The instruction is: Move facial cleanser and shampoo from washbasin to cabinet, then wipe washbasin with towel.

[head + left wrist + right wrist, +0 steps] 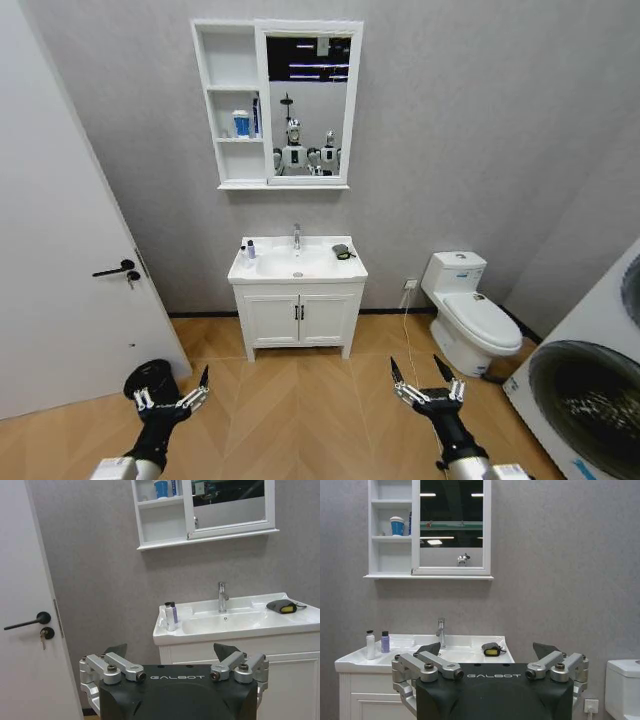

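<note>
Facing the washbasin [298, 268] across wood floor [300, 400], left gripper [172, 392] and right gripper [425, 378] spread wide.

Grey walls, wood-plank floor [300, 400], white door [60, 260], toilet [470, 315], washing machine [590, 400].

The head camera looks forward and down from well back across the floor. Each wrist camera sits low behind its own open fingers, facing the wall. All three views share the washbasin [297, 266] [240, 622] [420, 652] and the cabinet [275, 105] [205, 510] [427, 530].
</note>
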Controlling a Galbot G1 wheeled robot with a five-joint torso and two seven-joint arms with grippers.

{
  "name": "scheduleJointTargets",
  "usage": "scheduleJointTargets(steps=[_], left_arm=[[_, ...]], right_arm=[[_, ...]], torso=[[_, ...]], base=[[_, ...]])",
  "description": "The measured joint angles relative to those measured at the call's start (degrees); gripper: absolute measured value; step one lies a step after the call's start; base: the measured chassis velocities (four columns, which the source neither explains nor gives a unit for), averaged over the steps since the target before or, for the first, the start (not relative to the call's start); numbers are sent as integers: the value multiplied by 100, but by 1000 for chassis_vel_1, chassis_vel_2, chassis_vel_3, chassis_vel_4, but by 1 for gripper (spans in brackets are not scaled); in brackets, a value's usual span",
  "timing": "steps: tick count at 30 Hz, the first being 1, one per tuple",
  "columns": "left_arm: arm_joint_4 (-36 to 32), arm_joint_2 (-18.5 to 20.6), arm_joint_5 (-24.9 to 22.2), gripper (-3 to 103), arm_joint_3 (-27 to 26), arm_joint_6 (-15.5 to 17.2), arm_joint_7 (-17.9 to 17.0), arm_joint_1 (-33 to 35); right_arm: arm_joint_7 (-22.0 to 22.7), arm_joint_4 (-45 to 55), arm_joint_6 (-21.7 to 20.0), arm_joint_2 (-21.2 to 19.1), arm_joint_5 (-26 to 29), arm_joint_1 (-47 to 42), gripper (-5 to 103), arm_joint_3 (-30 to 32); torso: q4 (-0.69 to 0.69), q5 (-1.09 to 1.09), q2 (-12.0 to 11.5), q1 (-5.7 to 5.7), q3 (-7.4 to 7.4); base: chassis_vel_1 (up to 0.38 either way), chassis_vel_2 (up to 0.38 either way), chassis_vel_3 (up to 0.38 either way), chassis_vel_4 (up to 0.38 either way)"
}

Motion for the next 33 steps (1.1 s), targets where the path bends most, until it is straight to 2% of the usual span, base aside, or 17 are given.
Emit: scheduleJointTargets(steps=[16,18,21,24,26,29,33], left_arm=[[5,-13,-5,98,-8,-12,12,16],[8,-13,-6,98,-8,-13,15,12],[24,-5,-11,98,-9,-17,16,5],[31,11,-25,98,-15,-18,17,1],[46,37,-42,98,-20,-17,17,-6],[63,63,-56,98,-22,-18,18,-13],[127,123,-83,98,-23,-18,17,-38]], right_arm=[[-1,-55,73,-23,-4,56,100,-23],[0,-55,73,-19,-12,42,100,-29],[0,-54,73,-1,-33,35,100,-48],[-12,-72,109,10,-54,42,100,-64],[-37,-88,163,19,-80,49,100,-71],[-18,-112,223,32,-140,73,100,-92],[-54,-200,571,37,-537,121,100,-102]], torso=[[0,-3,-1,2,1],[0,3,-2,3,1],[-1,-5,-1,2,1],[1,5,-2,2,1],[0,-4,-1,0,0],[0,4,-1,1,0],[-1,-2,-1,1,0]], base=[[-309,303,315,-306],[-384,410,364,-406],[-355,370,408,-361],[-353,401,341,-360],[-343,339,364,-347],[-340,362,353,-353],[-339,313,333,-350]])
